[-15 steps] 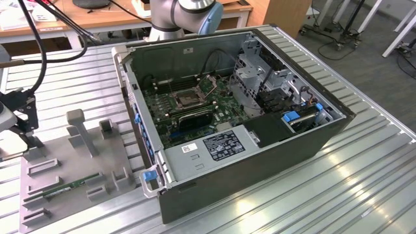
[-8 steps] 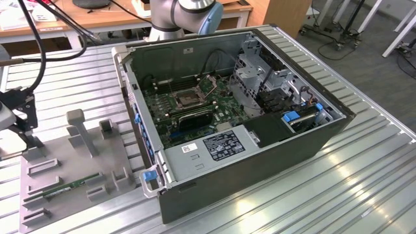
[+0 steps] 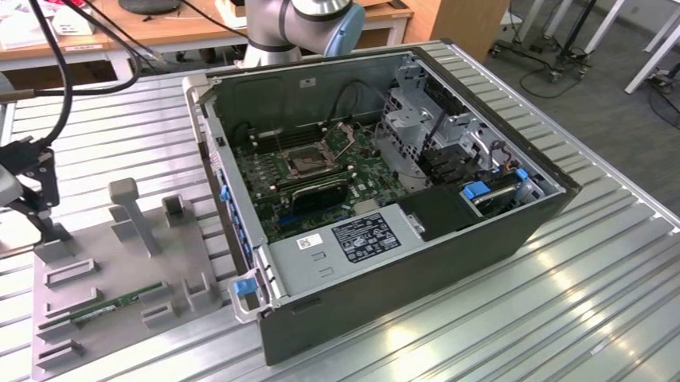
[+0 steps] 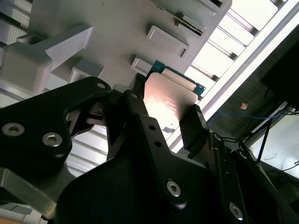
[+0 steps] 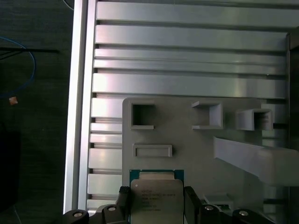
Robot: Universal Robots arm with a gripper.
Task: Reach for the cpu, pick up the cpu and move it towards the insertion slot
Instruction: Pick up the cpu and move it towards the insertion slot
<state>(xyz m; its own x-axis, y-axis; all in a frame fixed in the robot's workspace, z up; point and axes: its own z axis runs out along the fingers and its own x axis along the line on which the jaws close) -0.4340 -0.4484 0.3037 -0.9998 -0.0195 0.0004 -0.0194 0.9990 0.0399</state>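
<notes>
The claw (image 5: 156, 207) is pinching the cpu (image 5: 156, 198), one black finger (image 5: 189, 203) pressed against each of two opposite edges. In both wrist views the chip's pale silvery face shows between the fingers, with a thin green edge at its outer end. The chip is held at a corner of a grey moulded fixture (image 3: 117, 263) with rectangular pockets and upright posts. Whether it has cleared the fixture's surface cannot be told.

In the exterior view the claw hangs at the far left, above the fixture's corner. The fixture lies on the ribbed metal worktop (image 3: 595, 302). A narrow green memory stick (image 3: 117, 305) rests in one of its holders.

The insertion slot (image 3: 308, 161) sits on the green board inside the open computer case (image 3: 425, 239). The case stands on the worktop toward the exterior view's right of the fixture. The slot is well apart from the held chip.
</notes>
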